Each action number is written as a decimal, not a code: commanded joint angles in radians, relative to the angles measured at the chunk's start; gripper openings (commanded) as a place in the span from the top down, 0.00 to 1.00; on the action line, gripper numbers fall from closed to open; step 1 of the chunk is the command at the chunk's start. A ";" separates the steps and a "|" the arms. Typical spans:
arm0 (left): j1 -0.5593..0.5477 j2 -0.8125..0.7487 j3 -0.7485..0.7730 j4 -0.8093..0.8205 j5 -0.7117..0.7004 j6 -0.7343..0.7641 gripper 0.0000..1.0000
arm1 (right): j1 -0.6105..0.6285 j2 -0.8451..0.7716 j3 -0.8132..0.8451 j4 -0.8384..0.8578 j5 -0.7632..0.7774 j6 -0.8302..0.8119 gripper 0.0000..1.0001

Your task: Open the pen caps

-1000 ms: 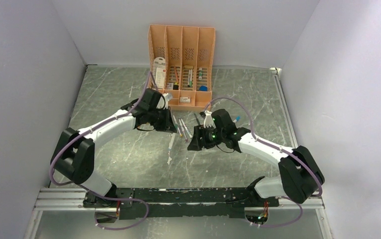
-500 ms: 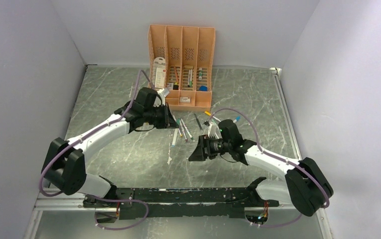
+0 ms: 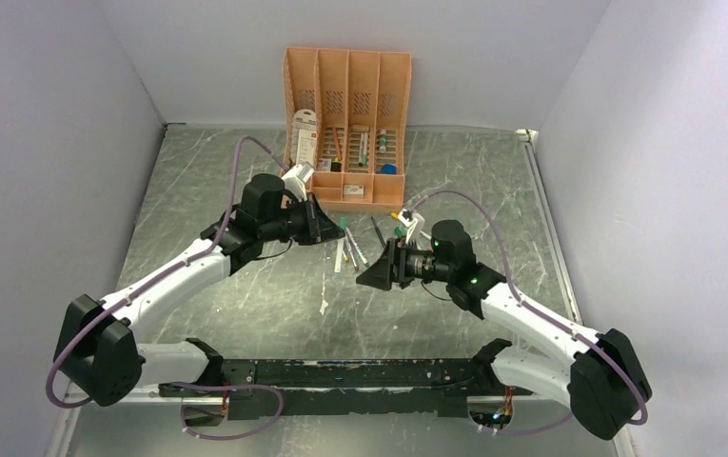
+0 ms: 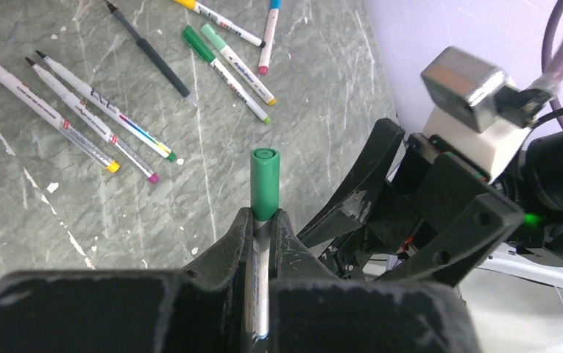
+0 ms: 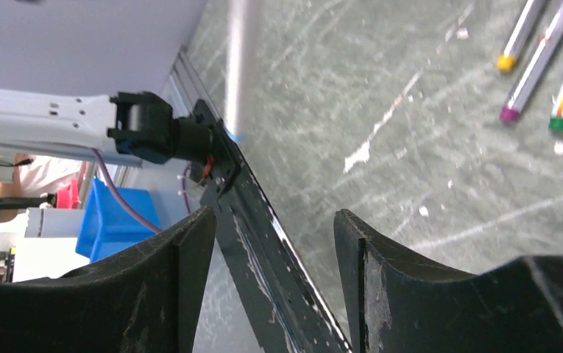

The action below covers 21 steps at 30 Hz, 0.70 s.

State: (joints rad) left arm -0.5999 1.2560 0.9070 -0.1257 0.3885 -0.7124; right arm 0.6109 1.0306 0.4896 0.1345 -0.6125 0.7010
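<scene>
My left gripper (image 3: 326,227) is shut on a pen, and its pale barrel (image 4: 262,272) lies between the fingers. The pen's green cap (image 4: 265,182) sticks out past the fingertips and is still on the pen. It also shows in the top view (image 3: 340,223). My right gripper (image 3: 374,276) is open and empty, a short way right of the green cap and facing it. In the right wrist view the right gripper (image 5: 271,250) holds nothing. Several other capped pens (image 4: 87,114) (image 3: 350,249) lie loose on the table (image 3: 245,190) between the two grippers.
A peach-orange organiser (image 3: 345,71) with card packets and stationery stands at the back centre. More pens (image 3: 403,224) lie in front of it. White scuffs mark the table (image 5: 359,151). The metal frame rail (image 5: 263,228) runs along the near edge. Grey walls close in both sides.
Both arms have swung their elbows outward. My left gripper has turned a little with the pen in it. My right gripper rose, staying open.
</scene>
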 commanded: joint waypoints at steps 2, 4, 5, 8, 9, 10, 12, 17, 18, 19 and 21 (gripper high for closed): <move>-0.013 -0.026 -0.060 0.161 0.048 -0.051 0.93 | 0.006 0.043 0.114 0.041 0.010 -0.003 0.40; -0.020 -0.032 -0.076 0.196 0.048 -0.069 0.93 | 0.009 0.059 0.132 0.069 0.011 0.008 0.40; -0.024 -0.034 -0.083 0.210 0.041 -0.077 0.93 | 0.010 0.067 0.141 0.083 0.011 0.014 0.40; -0.037 -0.047 -0.108 0.252 0.033 -0.107 0.93 | 0.015 0.114 0.177 0.083 0.015 0.015 0.41; -0.040 -0.051 -0.116 0.271 0.031 -0.117 0.93 | 0.017 0.129 0.191 0.068 0.020 0.007 0.42; -0.046 -0.054 -0.124 0.286 0.030 -0.129 0.93 | 0.022 0.139 0.201 0.056 0.029 0.001 0.43; -0.054 -0.066 -0.137 0.311 0.019 -0.148 0.93 | 0.031 0.156 0.213 0.046 0.038 -0.004 0.45; -0.072 -0.084 -0.161 0.360 0.000 -0.178 0.93 | 0.051 0.170 0.214 0.048 0.057 -0.002 0.51; -0.075 -0.084 -0.166 0.370 0.000 -0.182 0.93 | 0.055 0.170 0.212 0.049 0.063 0.000 0.55; -0.080 -0.084 -0.169 0.377 -0.001 -0.189 0.93 | 0.058 0.170 0.210 0.052 0.067 0.002 0.58; -0.088 -0.088 -0.179 0.392 -0.005 -0.196 0.93 | 0.066 0.171 0.206 0.061 0.073 0.007 0.63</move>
State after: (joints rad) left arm -0.6697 1.1889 0.7494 0.1761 0.4000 -0.8768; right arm 0.6621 1.2030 0.6842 0.1749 -0.5663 0.7067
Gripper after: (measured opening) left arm 0.131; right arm 0.411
